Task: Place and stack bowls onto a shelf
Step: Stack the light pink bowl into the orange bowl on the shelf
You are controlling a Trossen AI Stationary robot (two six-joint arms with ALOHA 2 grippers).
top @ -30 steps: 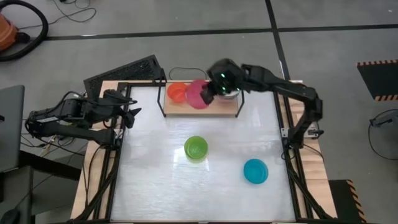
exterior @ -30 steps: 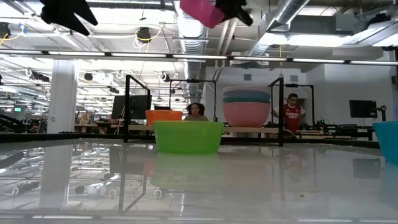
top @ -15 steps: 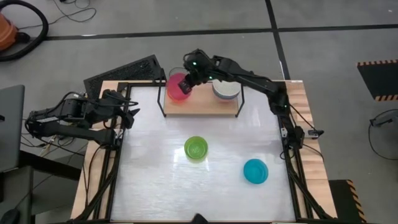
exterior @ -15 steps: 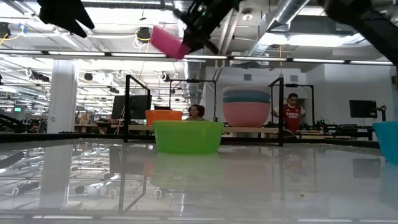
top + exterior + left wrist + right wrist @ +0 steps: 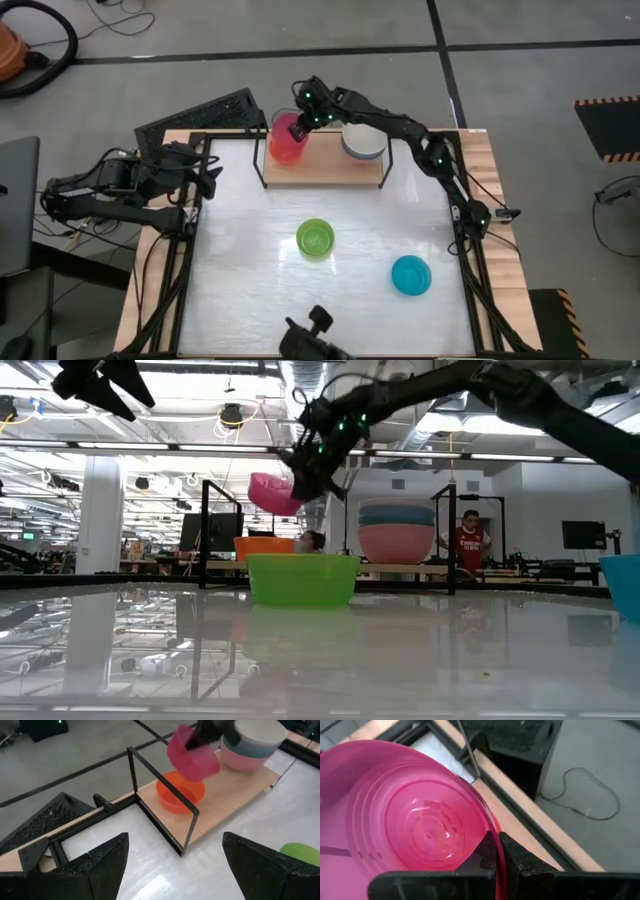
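My right gripper (image 5: pixel 300 126) is shut on the magenta bowl (image 5: pixel 286 140) and holds it in the air over the left end of the shelf (image 5: pixel 330 170). The red-orange bowl (image 5: pixel 180 794) stands on the plank just below it. A stack of larger bowls (image 5: pixel 363 143), cream-white on top with blue and pink showing below it (image 5: pixel 397 530), stands on the shelf's right part. The lime green bowl (image 5: pixel 315 238) and the teal bowl (image 5: pixel 411 274) stand on the tabletop. My left gripper (image 5: pixel 175 840) waits open at the table's left edge, raised. My right gripper pinches the magenta bowl's rim (image 5: pixel 495 851), one finger inside the bowl (image 5: pixel 487 847) and one outside. The fingers come from above and from the table's right, slanting down. The bowl is lifted clear and hangs tilted below the fingers (image 5: pixel 272 493), above the red-orange bowl.
The shelf's black wire end loop (image 5: pixel 160 795) stands upright close beside the red-orange bowl. A dark perforated panel (image 5: pixel 205 115) lies beyond the table's far left corner. A dark object (image 5: pixel 312 340) shows at the table's near edge. Bare tabletop lies between the shelf and the lime green bowl.
My right gripper has carried the magenta bowl from above the shelf's middle toward the table's left and downward, and the bowl now hangs lower over the red-orange bowl. A dark object has come into view at the table's near edge.
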